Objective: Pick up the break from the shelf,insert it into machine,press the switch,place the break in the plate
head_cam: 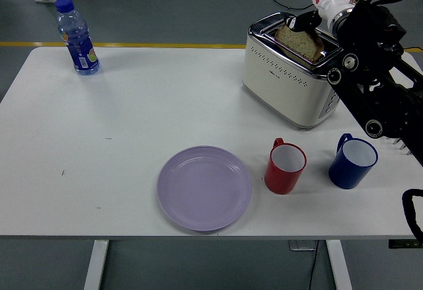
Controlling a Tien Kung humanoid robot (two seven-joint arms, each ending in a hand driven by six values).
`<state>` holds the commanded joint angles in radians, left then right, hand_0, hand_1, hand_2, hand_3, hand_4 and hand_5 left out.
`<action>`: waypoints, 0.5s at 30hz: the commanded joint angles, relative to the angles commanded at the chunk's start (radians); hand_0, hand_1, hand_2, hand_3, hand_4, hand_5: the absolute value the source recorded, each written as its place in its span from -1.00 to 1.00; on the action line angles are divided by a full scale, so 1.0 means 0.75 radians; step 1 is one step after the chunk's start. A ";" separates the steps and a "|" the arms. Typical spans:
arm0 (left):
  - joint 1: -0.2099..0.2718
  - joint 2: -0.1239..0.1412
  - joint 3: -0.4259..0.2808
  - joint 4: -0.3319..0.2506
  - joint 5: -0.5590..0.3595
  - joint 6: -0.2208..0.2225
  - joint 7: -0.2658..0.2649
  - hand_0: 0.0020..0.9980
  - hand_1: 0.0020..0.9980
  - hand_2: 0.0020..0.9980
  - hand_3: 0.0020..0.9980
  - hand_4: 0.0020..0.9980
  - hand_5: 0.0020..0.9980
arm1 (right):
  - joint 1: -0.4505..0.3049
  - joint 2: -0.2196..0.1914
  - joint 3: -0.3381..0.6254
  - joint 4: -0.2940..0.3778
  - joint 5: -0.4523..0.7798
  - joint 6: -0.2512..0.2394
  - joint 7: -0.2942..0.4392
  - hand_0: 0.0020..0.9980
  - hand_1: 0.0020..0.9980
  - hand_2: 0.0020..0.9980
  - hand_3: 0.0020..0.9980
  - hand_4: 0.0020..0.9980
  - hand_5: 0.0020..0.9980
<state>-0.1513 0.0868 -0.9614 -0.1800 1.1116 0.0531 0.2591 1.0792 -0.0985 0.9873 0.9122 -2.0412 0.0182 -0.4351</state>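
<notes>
A slice of brown bread [299, 40] sits low in the slot of the cream toaster [284, 78] at the back right, only its top edge showing. My right hand [309, 20] reaches in from the right, above the toaster, with its dark fingers [305, 22] closed on the slice's top edge. The lilac plate [204, 187] lies bare near the table's front edge, well left of and nearer than the toaster. The toaster's switch side is hidden behind my right arm [370, 78]. My left hand is out of view.
A red mug [285, 166] and a blue mug [353, 162] stand in front of the toaster, right of the plate. A blue water bottle [77, 37] stands at the back left corner. A black cable loop [411, 214] hangs at the right edge.
</notes>
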 joint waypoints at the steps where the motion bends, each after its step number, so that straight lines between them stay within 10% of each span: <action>1: 0.000 0.000 0.001 0.000 -0.001 0.000 0.000 0.36 0.38 0.35 0.12 -0.43 0.65 | -0.001 -0.001 0.002 0.002 -0.001 -0.009 0.002 0.61 0.65 0.85 0.85 0.49 -0.59; 15: 0.004 0.001 0.008 0.000 -0.015 0.002 -0.005 0.36 0.38 0.35 0.12 -0.43 0.64 | -0.119 -0.151 0.061 0.206 0.102 -0.130 0.002 0.62 0.59 0.77 0.82 0.51 -0.49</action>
<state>-0.1482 0.0874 -0.9556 -0.1800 1.1007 0.0545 0.2554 0.9899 -0.2121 1.0328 1.0665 -1.9651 -0.0796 -0.4338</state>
